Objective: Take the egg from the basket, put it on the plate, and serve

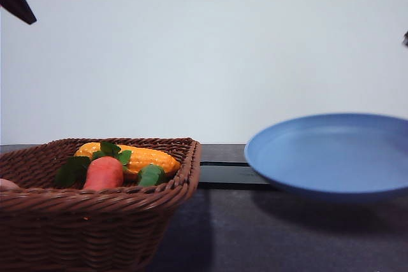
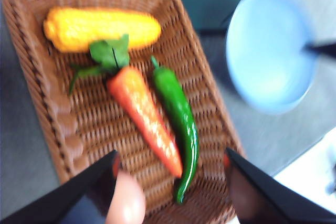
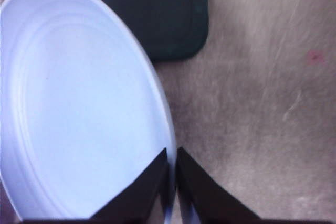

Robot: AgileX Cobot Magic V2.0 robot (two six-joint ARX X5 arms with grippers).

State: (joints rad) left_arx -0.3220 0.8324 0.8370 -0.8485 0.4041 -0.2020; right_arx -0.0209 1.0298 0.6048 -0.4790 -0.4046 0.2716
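Observation:
The brown wicker basket [image 1: 95, 221] stands at the front left. The pinkish egg [image 2: 126, 202] lies at one end of the basket [image 2: 58, 114], and its tip peeks in at the edge [image 1: 6, 185]. My left gripper [image 2: 170, 190] hangs open above that end, with the egg just inside one of its fingers [image 2: 79, 192] and nothing gripped. The blue plate [image 1: 331, 154] is held tilted above the table on the right. My right gripper [image 3: 171, 182] is shut on the rim of the plate [image 3: 79, 103].
In the basket also lie a yellow corn cob [image 2: 100, 27], an orange carrot [image 2: 144, 116] with green leaves and a green chili [image 2: 181, 124]. A flat black tray [image 1: 223, 173] lies behind, between basket and plate. A white wall closes the back.

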